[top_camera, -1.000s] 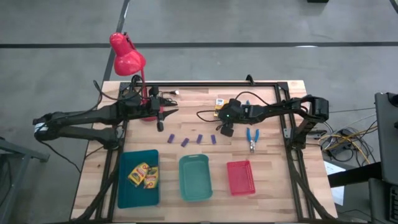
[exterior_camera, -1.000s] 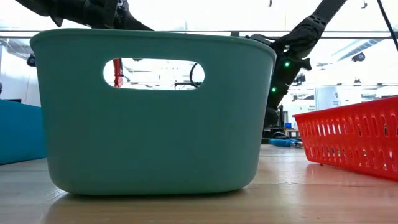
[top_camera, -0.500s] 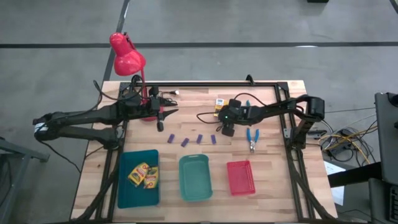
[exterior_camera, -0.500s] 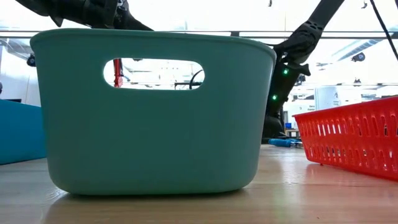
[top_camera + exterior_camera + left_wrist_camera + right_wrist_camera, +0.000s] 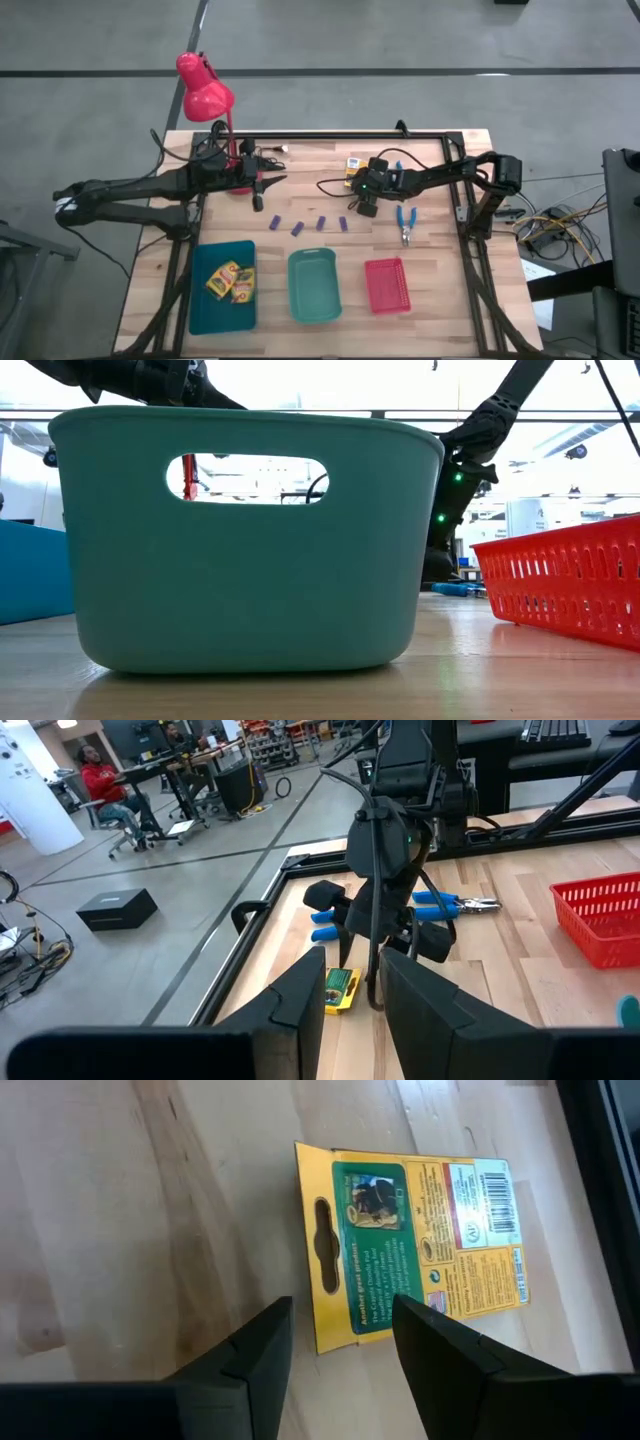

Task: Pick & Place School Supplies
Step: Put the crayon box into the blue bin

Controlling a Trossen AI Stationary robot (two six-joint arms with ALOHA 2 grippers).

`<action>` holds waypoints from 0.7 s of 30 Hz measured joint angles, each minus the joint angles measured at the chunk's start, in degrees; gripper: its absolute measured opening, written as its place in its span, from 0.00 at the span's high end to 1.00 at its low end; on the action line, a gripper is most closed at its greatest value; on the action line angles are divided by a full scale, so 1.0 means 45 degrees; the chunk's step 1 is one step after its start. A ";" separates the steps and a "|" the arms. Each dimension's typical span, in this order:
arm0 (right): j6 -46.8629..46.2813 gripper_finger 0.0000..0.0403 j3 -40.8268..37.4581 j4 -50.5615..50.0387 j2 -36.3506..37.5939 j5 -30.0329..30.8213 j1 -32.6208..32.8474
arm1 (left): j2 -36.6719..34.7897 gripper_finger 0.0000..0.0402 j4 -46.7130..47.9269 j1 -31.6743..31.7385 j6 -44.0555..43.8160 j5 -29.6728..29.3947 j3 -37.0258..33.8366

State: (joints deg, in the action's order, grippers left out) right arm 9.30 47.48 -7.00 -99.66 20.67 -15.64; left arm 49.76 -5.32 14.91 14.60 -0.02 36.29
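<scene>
Your right hand point(image 5: 366, 187) has crept a touch toward the bench's far edge since a second ago, and now it hangs over the lone crayon box point(image 5: 412, 1245) — fingers point(image 5: 247, 1348) apart, one on each side of the box's hang-tab end, nothing gripped. That box lies flat on the wood near the far rail; in the right wrist view its long axis runs across the line of your fingers, with the barcode end away from the tab. Two more crayon boxes point(image 5: 230, 281) sit in the teal tray point(image 5: 199, 312). Four purple blocks point(image 5: 307, 225) lie in a loose row mid-bench, and one pair of blue-handled pliers point(image 5: 405, 221) lies just right of your hand, with the second pair beyond it near the rail. Your left hand point(image 5: 262, 187) waits by the red lamp point(image 5: 203, 92), fingers slightly parted and empty. Light wooden bench point(image 5: 430, 290) — green tray point(image 5: 314, 287) and red tray point(image 5: 387, 284) along the near edge; beyond the bench is a grey workshop floor, a person seated at a desk far off.
</scene>
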 joint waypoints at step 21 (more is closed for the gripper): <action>-0.0603 0.88 0.0029 0.0750 -0.0820 0.0528 0.0003 | 0.0000 0.74 0.0004 0.0002 0.0003 -0.0003 0.0000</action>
State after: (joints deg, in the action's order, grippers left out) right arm 6.59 47.62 -3.63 -103.35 23.04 -15.63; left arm 49.76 -5.30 14.92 14.61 -0.03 36.29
